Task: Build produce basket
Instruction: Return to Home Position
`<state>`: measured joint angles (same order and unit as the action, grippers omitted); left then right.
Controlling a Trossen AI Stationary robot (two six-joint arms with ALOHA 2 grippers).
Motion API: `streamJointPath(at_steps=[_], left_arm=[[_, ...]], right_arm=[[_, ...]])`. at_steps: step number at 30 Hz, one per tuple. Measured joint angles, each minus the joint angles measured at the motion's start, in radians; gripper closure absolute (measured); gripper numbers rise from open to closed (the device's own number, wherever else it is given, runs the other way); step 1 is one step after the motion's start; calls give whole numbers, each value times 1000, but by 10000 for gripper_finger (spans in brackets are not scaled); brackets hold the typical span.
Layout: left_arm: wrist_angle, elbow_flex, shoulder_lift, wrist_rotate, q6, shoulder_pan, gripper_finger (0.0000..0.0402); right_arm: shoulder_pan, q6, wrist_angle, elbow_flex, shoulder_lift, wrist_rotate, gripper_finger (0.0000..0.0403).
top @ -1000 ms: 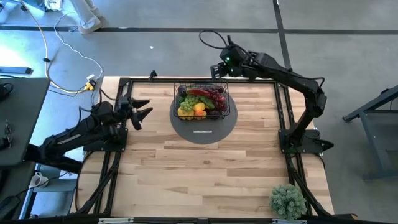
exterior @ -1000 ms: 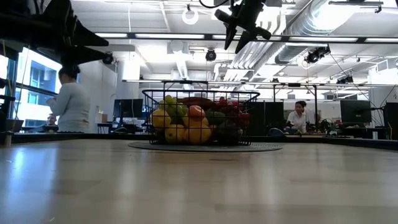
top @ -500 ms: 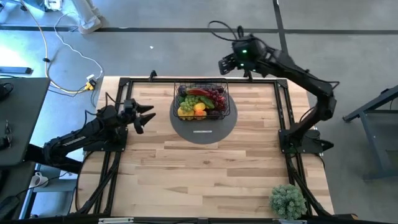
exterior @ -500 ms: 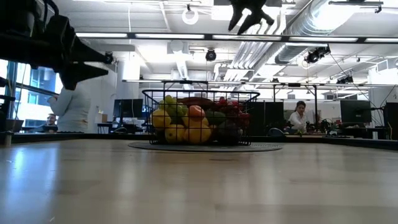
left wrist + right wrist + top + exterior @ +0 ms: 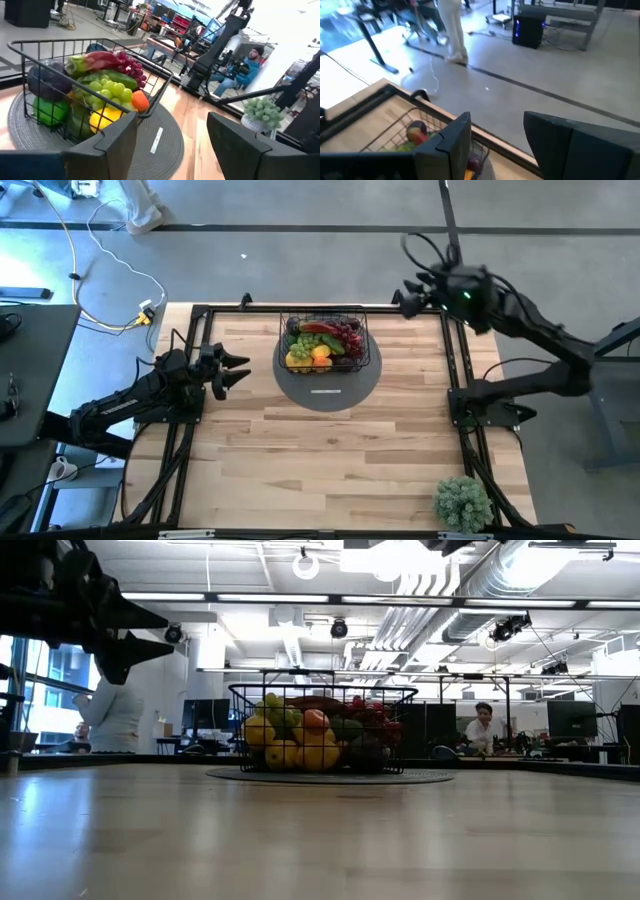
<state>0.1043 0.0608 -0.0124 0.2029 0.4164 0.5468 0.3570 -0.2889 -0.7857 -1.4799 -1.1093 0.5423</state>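
Observation:
The black wire basket (image 5: 322, 340) stands on the grey round mat (image 5: 328, 385) at the table's far middle. It is filled with produce (image 5: 107, 90): purple and green grapes, a lemon, a red chilli, an eggplant. My left gripper (image 5: 235, 370) is open and level. It sits left of the basket and points at it, with nothing between its fingers (image 5: 115, 137). My right gripper (image 5: 403, 298) is open and hangs high above the table's far right corner, well clear of the basket (image 5: 415, 132).
A bushy green potted plant (image 5: 462, 502) stands at the near right corner. Black frame rails (image 5: 455, 370) run along the table's left, right and far edges. People stand and sit in the room beyond the table (image 5: 110, 705).
My right gripper has swung from above the basket's far edge toward the table's right edge, rising as it went, and now hangs over the far right corner. My left gripper has sunk a little beside the basket and rolled slightly. The basket and produce have stayed put.

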Motion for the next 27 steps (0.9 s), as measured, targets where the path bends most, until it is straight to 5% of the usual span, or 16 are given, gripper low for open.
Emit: streamJointPath(at_steps=[13, 27], left_arm=[[-7, 0, 0, 86, 0, 0, 172], [-9, 1, -35, 108, -79, 0, 178]], right_arm=[[-129, -45, 279, 561, 441, -76, 237], [-244, -47, 573, 972, 624, -106, 237]])
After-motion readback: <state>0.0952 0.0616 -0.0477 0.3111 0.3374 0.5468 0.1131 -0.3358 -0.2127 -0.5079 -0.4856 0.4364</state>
